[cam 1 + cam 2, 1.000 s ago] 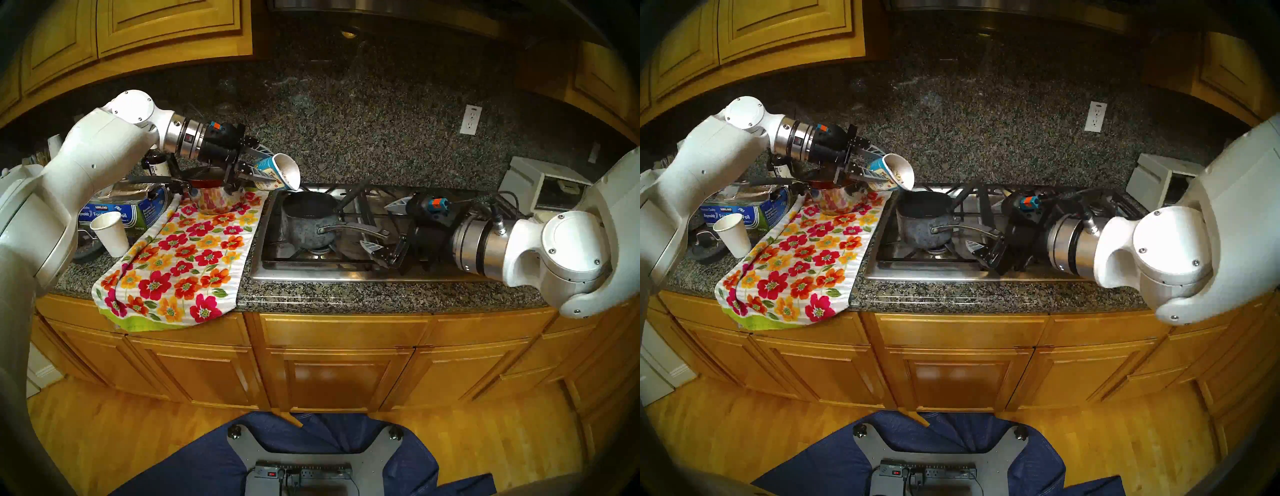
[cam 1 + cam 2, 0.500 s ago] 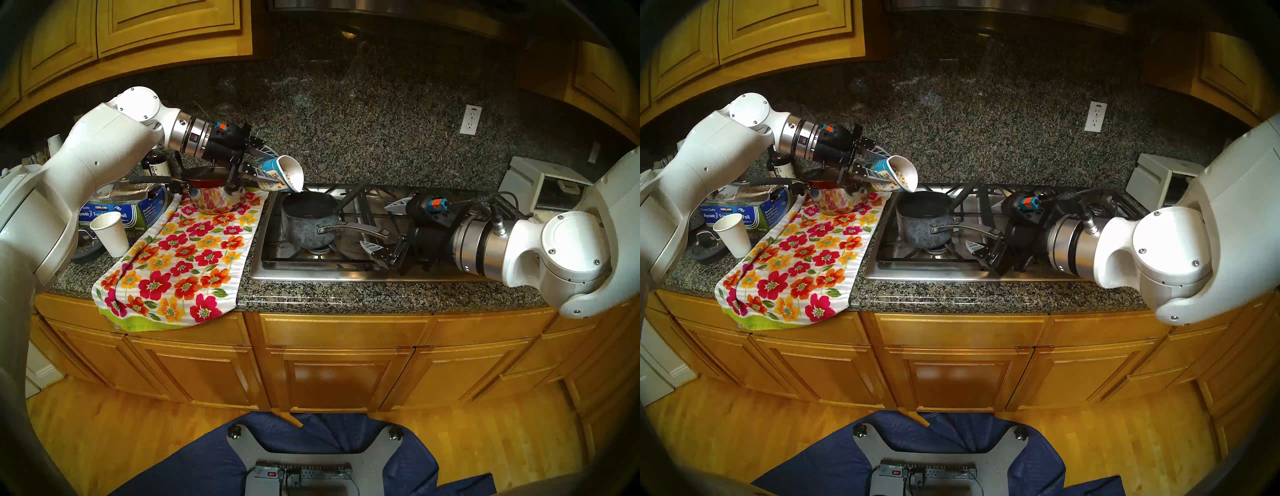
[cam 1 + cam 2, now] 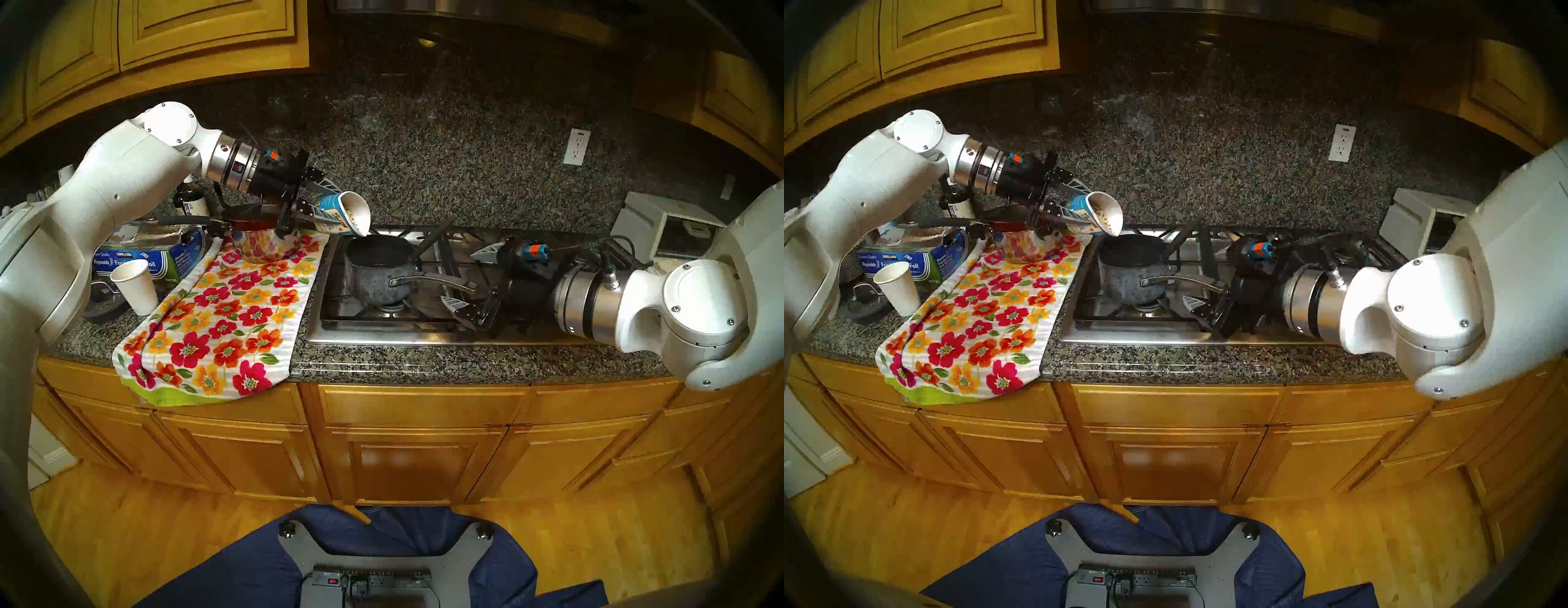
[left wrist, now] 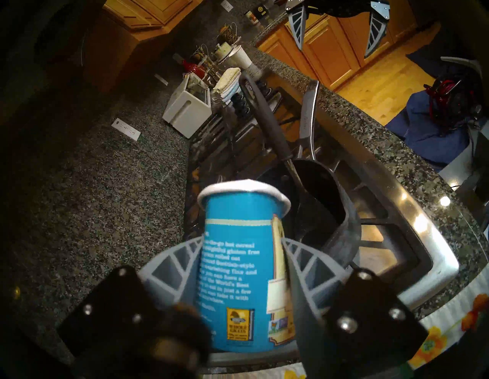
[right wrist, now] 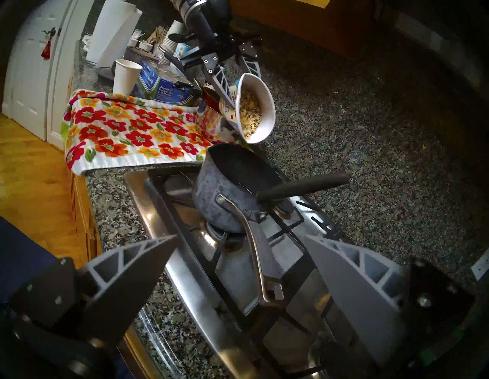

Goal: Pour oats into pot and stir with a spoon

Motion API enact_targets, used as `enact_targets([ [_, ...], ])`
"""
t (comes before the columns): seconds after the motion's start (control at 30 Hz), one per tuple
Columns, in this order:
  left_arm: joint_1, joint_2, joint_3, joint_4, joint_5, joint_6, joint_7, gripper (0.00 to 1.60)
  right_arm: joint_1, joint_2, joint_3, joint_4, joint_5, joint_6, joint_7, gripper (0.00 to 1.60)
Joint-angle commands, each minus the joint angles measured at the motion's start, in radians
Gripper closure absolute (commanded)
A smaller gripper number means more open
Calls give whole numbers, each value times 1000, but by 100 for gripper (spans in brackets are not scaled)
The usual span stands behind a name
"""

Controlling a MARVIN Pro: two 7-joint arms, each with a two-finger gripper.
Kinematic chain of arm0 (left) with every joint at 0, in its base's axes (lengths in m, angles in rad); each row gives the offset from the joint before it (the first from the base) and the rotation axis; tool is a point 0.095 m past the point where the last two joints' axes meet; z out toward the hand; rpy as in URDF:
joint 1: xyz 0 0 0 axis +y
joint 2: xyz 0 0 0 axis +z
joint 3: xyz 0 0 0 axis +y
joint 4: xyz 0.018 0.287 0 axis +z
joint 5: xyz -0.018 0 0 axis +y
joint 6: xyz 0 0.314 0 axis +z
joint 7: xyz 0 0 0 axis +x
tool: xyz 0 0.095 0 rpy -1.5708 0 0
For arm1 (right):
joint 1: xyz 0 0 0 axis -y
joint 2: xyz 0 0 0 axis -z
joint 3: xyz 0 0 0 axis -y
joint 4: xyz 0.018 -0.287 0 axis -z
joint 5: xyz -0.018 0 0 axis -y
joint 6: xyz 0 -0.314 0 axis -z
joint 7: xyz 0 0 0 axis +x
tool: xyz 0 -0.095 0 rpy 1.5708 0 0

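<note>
Now your left tool (image 3: pixel 324 204) grips the blue oatmeal cup (image 3: pixel 345 212), left of centre in the head view, tipped further than a second ago, its mouth lower over the pot's (image 3: pixel 379 271) far rim. You can see the oats (image 5: pixel 251 113) sliding toward the lip, none visibly fallen. Your pot sits on the stove (image 3: pixel 424 331) burner at centre, the black spoon (image 3: pixel 432 237) leaning inside it. Your right tool (image 3: pixel 471 278) hangs open and empty by the pot handle, unmoved.
</note>
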Motion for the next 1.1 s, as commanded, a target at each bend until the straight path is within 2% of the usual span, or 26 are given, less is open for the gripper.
enact_targets([
  [0.0,-87,1,1,-7,-5,-8,-109,113,13,0,3,9,0,-3,-3,0],
  [0.57,-103,3,58,-37,3,-36,-75,116,11,0,4,10,0,-3,-4,0],
  [0.6,-104,4,60,-37,1,-38,-101,116,11,0,4,10,0,-3,-4,0],
  [0.7,-103,5,75,-44,2,-43,-54,116,11,0,4,10,0,-3,-4,0],
  [0.8,-107,4,83,-45,-2,-46,-77,117,10,0,4,10,0,-3,-4,0],
  [0.83,-107,4,88,-48,0,-48,-52,117,10,0,4,10,0,-3,-4,0],
  [0.87,-109,4,90,-48,-1,-49,-70,117,10,0,4,10,0,-3,-4,0],
  [1.07,-114,5,114,-55,2,-60,-41,117,10,0,4,10,0,-3,-4,0],
])
